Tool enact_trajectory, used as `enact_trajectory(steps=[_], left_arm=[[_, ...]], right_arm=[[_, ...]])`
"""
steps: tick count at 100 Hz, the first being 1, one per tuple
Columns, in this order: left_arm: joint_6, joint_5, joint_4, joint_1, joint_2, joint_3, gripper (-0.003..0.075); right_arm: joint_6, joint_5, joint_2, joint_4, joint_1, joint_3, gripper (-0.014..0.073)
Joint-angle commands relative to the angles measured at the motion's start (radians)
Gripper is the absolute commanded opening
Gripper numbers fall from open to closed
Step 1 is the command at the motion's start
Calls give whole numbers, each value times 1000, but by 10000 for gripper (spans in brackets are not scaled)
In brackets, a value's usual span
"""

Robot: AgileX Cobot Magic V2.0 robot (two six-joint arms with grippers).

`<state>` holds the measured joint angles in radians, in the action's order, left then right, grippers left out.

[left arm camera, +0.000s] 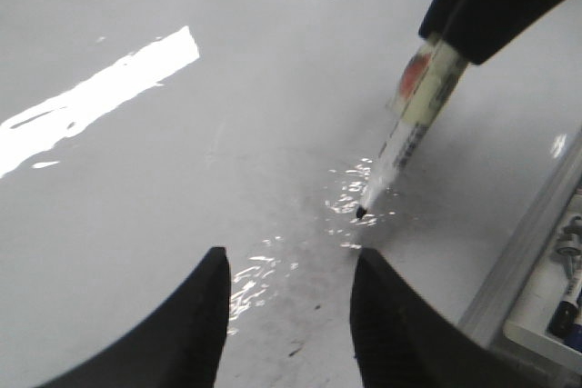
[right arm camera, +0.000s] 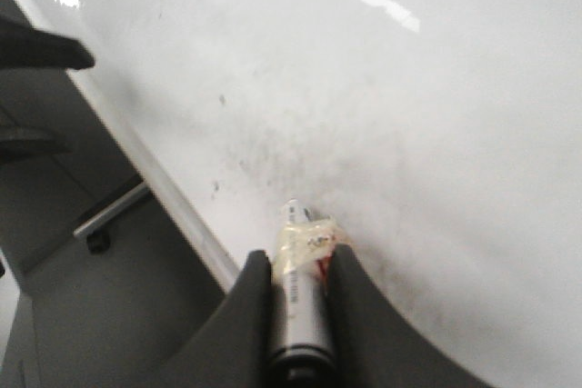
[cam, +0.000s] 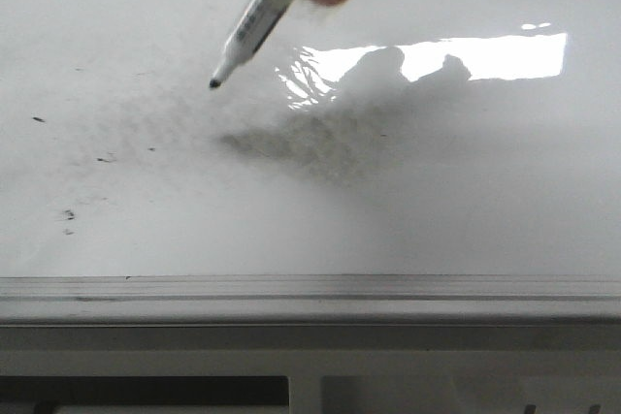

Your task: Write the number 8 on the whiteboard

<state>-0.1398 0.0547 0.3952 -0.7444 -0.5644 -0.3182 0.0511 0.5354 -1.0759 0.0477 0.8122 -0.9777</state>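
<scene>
Evidently no 8 is drawn yet: the marker [cam: 260,18], pinched between the right gripper [right arm camera: 298,293] jaws, is held tilted, tip just above the whiteboard [cam: 466,191] centre. Lowering to contact is called for. The left gripper [left arm camera: 289,315] is spread, empty.

Marker [cam: 254,21]: white barrel, black printed label, black tip, tilted, tip pointing down-left in front view; tape wrap and red patch on upper barrel [right arm camera: 307,241]. Small black ink specks [cam: 68,213] scattered at left, grey smudge patch [cam: 291,147] near centre. Bright window glare [cam: 485,53] upper right. Beyond frame in left wrist view: tray with markers [left arm camera: 568,293], details too small to tell.
</scene>
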Motion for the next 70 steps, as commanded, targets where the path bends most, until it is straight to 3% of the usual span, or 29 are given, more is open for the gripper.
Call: enact_trajectory(steps=[1,20,37,70], left_arm=[[-10,45,-26,38,6,-29,295],[-10,105,-65,92,2,-29,295],[-10,118,-65,94,2,-29,295],[-10,114,-65,94,2,-29,295]], right_arm=[[7,-51,24,-14,-45,-71,-43],[9,-47,-3,-14,-130,-111,-43],[9,-34,-94,-14,-142,-111,-43],[42,199,-37,-114,-137,-107,-43]])
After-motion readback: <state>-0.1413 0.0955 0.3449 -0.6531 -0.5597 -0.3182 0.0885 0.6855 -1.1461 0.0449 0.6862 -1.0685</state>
